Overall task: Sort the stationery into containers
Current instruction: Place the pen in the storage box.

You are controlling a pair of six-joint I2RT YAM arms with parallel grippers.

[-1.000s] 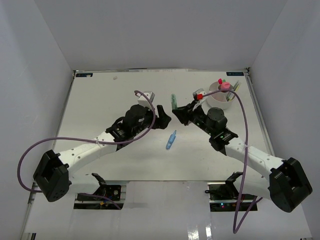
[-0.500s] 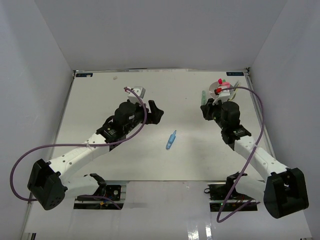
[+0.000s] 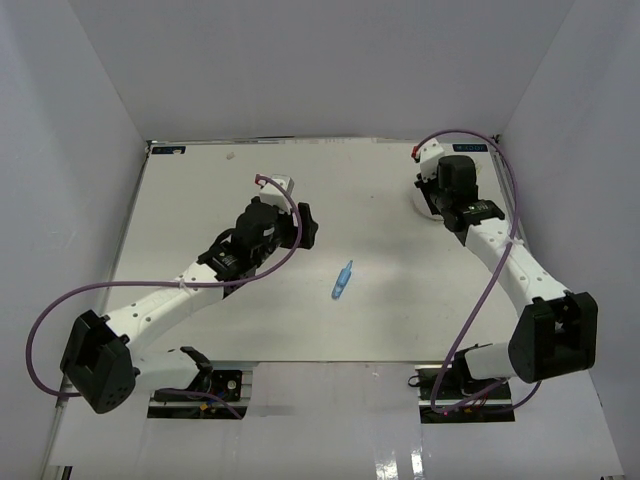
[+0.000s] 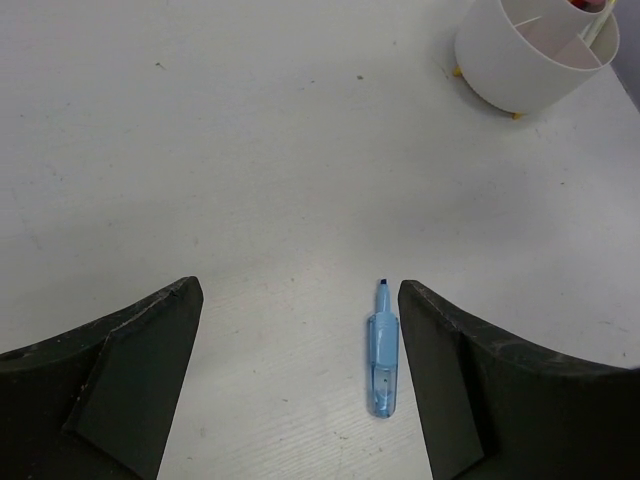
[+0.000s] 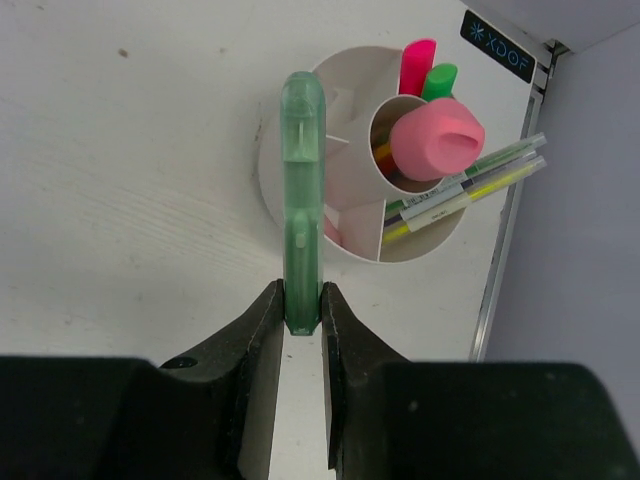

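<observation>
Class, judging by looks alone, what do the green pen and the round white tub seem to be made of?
Green pen: probably translucent plastic, glossy; light shows through its tinted barrel. White tub: likely opaque plastic, smooth and matte; thin, even moulded walls.

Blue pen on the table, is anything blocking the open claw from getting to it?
No, nothing visible. The blue pen lies alone on the table, and the open left gripper faces it with only tabletop between them.
</observation>
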